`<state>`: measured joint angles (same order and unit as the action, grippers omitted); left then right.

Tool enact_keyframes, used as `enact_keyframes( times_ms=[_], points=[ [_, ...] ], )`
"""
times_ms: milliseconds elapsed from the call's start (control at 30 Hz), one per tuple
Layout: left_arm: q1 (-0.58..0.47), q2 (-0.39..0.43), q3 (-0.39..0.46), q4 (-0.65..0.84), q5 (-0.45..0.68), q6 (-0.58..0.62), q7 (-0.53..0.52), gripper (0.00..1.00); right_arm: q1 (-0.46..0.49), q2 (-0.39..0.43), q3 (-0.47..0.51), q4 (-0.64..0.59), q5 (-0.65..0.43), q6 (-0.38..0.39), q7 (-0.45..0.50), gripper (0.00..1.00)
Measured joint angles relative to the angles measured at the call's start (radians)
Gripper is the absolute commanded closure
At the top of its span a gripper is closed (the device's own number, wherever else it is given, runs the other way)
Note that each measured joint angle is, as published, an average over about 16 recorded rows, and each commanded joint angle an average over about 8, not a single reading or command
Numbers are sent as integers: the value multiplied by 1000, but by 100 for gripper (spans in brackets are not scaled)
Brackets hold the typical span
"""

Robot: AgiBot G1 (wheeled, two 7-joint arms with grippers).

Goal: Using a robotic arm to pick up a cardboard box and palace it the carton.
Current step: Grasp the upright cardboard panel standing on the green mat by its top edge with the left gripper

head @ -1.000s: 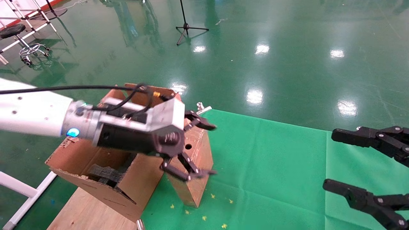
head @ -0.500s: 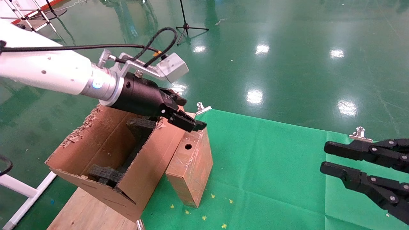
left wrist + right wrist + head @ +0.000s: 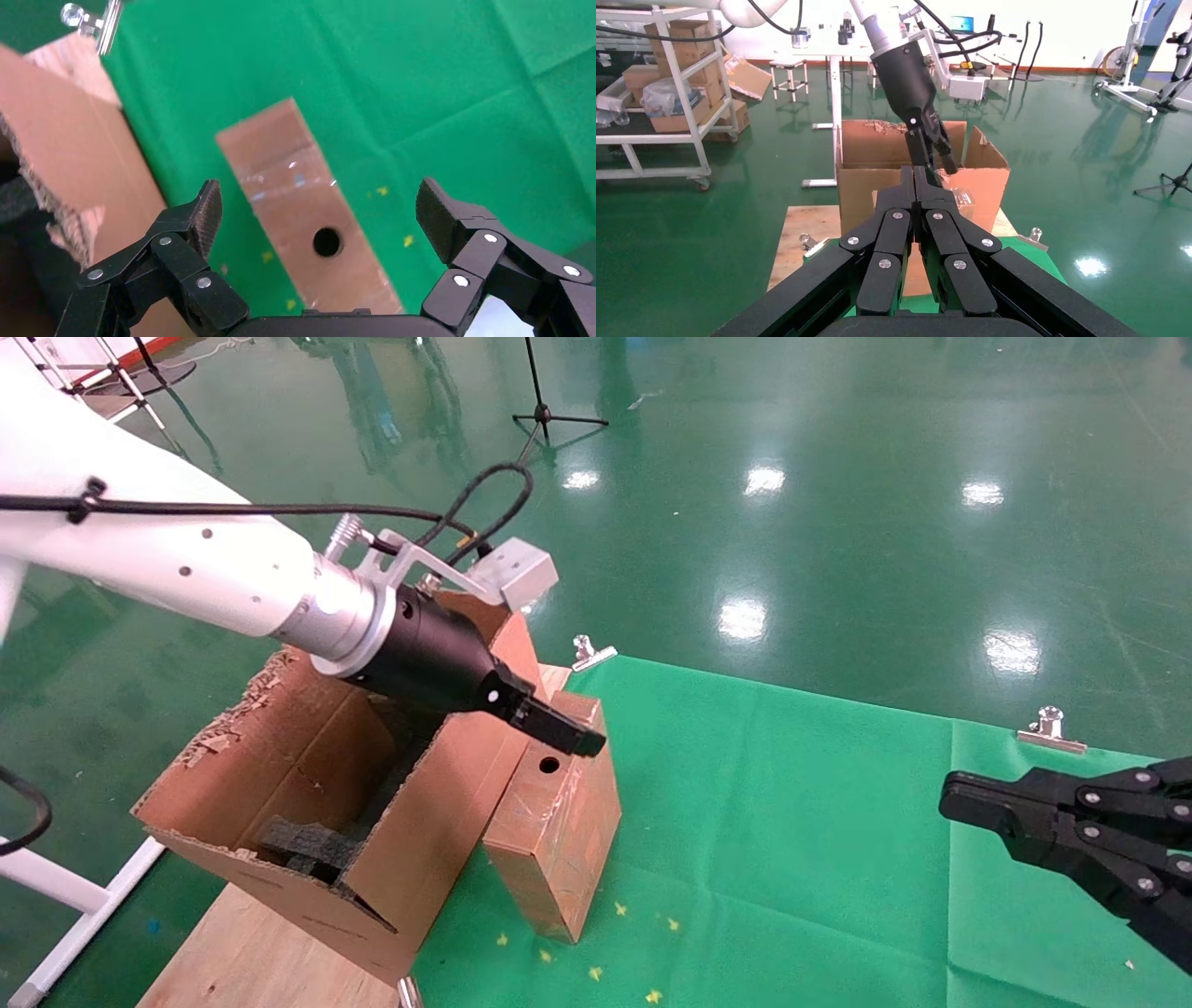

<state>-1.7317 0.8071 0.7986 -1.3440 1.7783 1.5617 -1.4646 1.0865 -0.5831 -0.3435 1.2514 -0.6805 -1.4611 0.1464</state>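
- Left gripper (image 3: pixel 568 733) of the robotic arm (image 3: pixel 186 570) hangs just above the cardboard box (image 3: pixel 556 822), jaws spread wide and holding nothing; in the left wrist view the box (image 3: pixel 302 203) lies between the fingers (image 3: pixel 204 214).
- Box stands on end on the green cloth (image 3: pixel 792 822), just beside the carton (image 3: pixel 307 784), hole facing up.
- Risk: the near finger may catch the carton's upright flap (image 3: pixel 475 747) on descent, since box and flap are close together.
- Risk: a grip near the top could tip the box.
- Right gripper (image 3: pixel 1052 822) idle, well apart, fingers closed on nothing.
- Metal clips (image 3: pixel 591 654) pin the cloth; foam blocks (image 3: pixel 307 845) take up carton space.
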Motion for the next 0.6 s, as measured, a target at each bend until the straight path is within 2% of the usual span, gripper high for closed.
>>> enact_keyframes(
  times_ms=[267,600],
  points=[
    [-18,8,89,-2,-3,-10,-54,0,0,0,0,0,0,0,0,100],
    [-19,19,161,-4,6,-25,-66,0,0,0,0,0,0,0,0,100]
  ],
)
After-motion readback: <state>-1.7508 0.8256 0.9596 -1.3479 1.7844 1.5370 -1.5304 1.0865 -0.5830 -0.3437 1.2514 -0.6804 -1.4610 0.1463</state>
